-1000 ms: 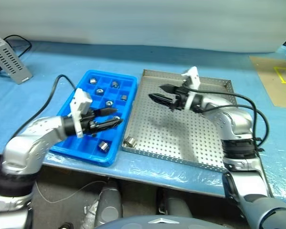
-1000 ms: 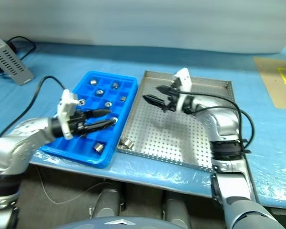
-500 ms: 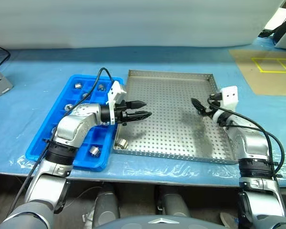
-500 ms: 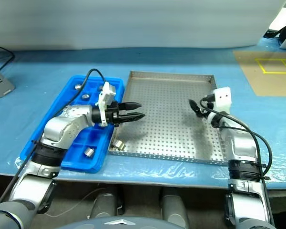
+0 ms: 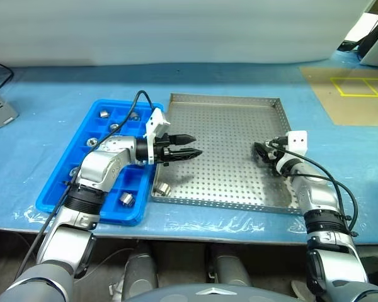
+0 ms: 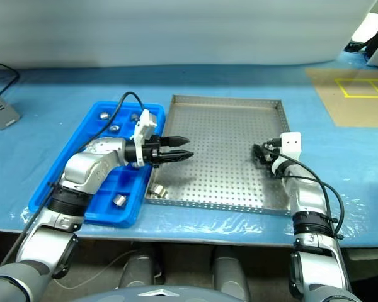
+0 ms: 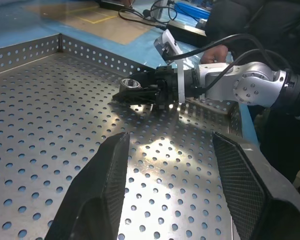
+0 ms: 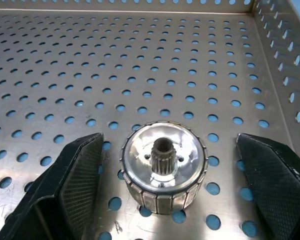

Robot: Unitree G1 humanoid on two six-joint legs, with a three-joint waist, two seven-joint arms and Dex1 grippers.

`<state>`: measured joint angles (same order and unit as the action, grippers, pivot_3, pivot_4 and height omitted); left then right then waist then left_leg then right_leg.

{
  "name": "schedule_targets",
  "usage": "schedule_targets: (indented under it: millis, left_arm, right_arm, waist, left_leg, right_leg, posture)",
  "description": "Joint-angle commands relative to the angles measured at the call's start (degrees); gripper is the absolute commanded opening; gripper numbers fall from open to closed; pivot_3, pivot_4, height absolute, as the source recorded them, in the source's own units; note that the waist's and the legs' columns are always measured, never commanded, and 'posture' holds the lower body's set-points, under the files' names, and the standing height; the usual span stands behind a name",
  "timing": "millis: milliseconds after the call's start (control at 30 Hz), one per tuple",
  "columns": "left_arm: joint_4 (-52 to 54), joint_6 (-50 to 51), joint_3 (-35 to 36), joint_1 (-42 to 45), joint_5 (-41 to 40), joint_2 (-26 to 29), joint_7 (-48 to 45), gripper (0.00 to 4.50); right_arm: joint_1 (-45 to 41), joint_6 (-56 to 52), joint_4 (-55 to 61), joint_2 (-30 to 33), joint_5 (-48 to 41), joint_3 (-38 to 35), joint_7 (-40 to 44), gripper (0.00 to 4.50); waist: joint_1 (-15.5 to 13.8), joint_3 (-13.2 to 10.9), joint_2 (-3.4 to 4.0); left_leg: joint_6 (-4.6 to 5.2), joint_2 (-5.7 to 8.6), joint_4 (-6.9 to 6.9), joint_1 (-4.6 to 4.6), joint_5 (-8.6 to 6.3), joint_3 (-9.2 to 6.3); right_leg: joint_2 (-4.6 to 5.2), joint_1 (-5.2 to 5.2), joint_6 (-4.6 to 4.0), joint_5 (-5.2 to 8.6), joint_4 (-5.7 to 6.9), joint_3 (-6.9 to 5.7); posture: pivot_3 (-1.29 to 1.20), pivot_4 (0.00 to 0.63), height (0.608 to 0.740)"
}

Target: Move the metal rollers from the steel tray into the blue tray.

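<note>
Rollers wait in both trays. Head view: one metal roller (image 5: 162, 188) lies at seven o'clock in the steel tray (image 5: 227, 100), beside the blue tray (image 5: 57, 189). Left gripper (image 5: 190, 146) hovers half open, empty. Right wrist view: right gripper (image 8: 170, 185), wide open, has another roller (image 8: 163, 167) between its fingers; I would squeeze evenly, then lift.

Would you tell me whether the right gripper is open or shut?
Open: the right gripper has its fingers spread wide on either side of a roller, not touching it.
</note>
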<state>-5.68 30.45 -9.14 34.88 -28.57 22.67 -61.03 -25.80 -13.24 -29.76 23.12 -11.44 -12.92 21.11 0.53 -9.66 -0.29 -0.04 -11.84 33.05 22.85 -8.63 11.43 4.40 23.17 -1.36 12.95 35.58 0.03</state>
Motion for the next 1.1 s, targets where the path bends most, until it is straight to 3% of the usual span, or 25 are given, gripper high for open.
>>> schedule_targets:
  millis: [33, 133, 233, 267, 433, 567, 800, 933, 1100]
  left_arm:
    - [2.6, -0.4, 1.2, -0.5, 0.0, 0.6, 0.0, 2.74]
    - [2.8, -0.5, 1.5, -1.0, 0.1, 0.7, 0.5, 2.74]
    - [3.5, 0.0, 2.0, -1.4, -0.3, 1.3, 0.8, 2.74]
    - [3.9, 0.2, 2.3, -1.6, -0.6, 1.7, 0.8, 2.74]
    - [5.7, 1.1, 5.4, -2.4, -2.1, 4.9, 0.2, 2.74]
    - [7.6, 2.2, 9.3, -3.6, -3.8, 9.6, -0.9, 2.74]
    - [15.5, 4.0, 18.1, -13.2, -6.7, 22.2, -4.4, 2.74]
    - [21.1, 6.2, 23.4, -20.5, -8.5, 25.0, -1.6, 2.74]
    - [25.9, 8.2, 31.5, -28.9, -9.7, 26.0, 3.1, 2.74]
  right_arm:
    - [0.7, -0.2, -2.6, 0.4, -0.7, -1.0, 0.5, 4.48]
    - [1.5, -0.2, -0.1, 0.1, -1.4, -1.0, 1.2, 3.87]
    - [2.3, -2.5, 5.9, -0.8, -2.1, 0.0, 2.0, 2.9]
    - [2.6, -3.5, 8.3, -1.3, -2.9, 0.3, 2.6, 2.9]
    - [1.9, -8.4, 18.0, -2.6, -4.6, 3.0, 5.2, 1.65]
    - [-2.1, -11.1, 22.8, -3.5, -6.3, 5.5, 7.7, 1.65]
    - [-9.8, -21.4, 29.7, -7.0, -14.1, 17.7, 23.1, 1.65]
    - [-15.7, -19.3, 21.9, -14.4, -9.3, 27.0, 25.5, 1.65]
    - [-21.3, -14.1, 10.7, -23.4, -5.0, 32.7, 27.0, 1.65]
  waist:
    - [0.0, 0.0, 0.0]
    - [0.0, 0.0, 0.0]
    - [0.1, 0.0, 0.0]
    - [0.1, 0.0, 0.0]
    - [0.5, 0.0, 0.04]
    - [0.4, 0.0, 0.06]
    - [0.1, -0.1, 0.06]
    - [-1.3, -0.1, 0.07]
    - [-3.8, -0.1, 0.03]
  left_leg:
    - [0.0, 0.0, 0.0, -0.03, 0.0, 0.0]
    - [-0.02, -0.03, -0.01, -0.11, 0.01, 0.0]
    - [-0.04, -0.06, -0.07, -0.11, 0.02, 0.0]
    - [-0.05, -0.06, -0.11, -0.11, 0.02, 0.0]
    - [-0.25, -0.1, -0.47, -0.06, 0.15, 0.02]
    - [-0.34, -0.08, -0.62, 0.22, 0.21, 0.08]
    - [-0.44, -0.17, -0.92, 0.31, 0.27, 0.13]
    - [-0.51, -0.18, -1.06, 0.34, 0.3, 0.11]
    - [-0.65, -0.18, -1.22, 0.36, 0.37, 0.05]
  right_leg:
    - [0.0, -0.04, 0.0, 0.0, 0.0, 0.0]
    - [-0.01, -0.08, 0.0, 0.0, 0.02, -0.01]
    - [-0.05, -0.03, 0.0, 0.0, 0.01, -0.02]
    - [-0.06, 0.0, 0.0, 0.0, 0.0, -0.02]
    - [-0.14, 0.35, 0.01, 0.0, 0.01, 0.01]
    - [-0.14, 0.74, 0.0, 0.0, 0.06, 0.04]
    - [-0.2, 0.97, -0.09, 0.06, 0.02, -0.02]
    - [-0.18, 1.03, -0.16, 0.11, 0.0, -0.1]
    - [-0.15, 1.09, -0.17, 0.13, 0.01, -0.15]
  posture:
    - [-0.3, 0.15, 0.74]
    - [-0.3, 0.15, 0.74]
    - [-0.29, 0.15, 0.74]
    - [-0.29, 0.15, 0.74]
    - [-0.28, 0.15, 0.74]
    - [-0.24, 0.15, 0.74]
    - [-0.09, 0.15, 0.74]
    - [0.01, 0.15, 0.74]
    - [0.15, 0.15, 0.74]
